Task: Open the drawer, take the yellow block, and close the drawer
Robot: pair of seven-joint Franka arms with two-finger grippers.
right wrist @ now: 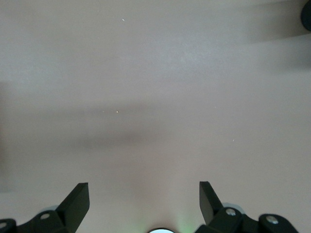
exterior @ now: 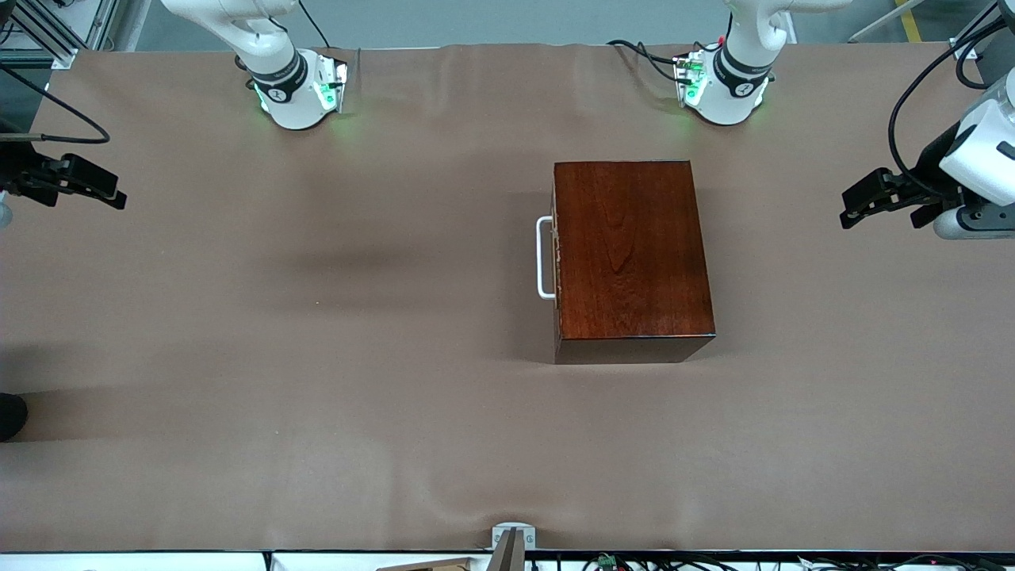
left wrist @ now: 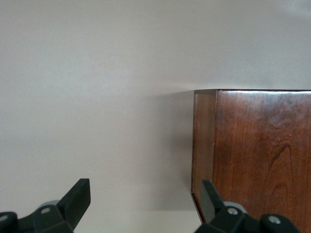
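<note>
The glossy dark reddish-brown wooden box [exterior: 630,258] stands on the table, toward the left arm's end. Its drawer is shut; only the white U-shaped bar handle [exterior: 545,258] shows, facing the right arm's end. The yellow block is hidden. My left gripper [exterior: 882,212] is open and empty, up in the air over the table's edge at the left arm's end, apart from the box. The left wrist view shows one corner of the box [left wrist: 257,155]. My right gripper [exterior: 75,194] is open and empty, up over the table's right-arm end, where the arm waits.
The whole table top is brown. A small metal bracket [exterior: 513,539] sits at the table's edge nearest the front camera. A dark round object [exterior: 9,416] shows at the right arm's end of the table.
</note>
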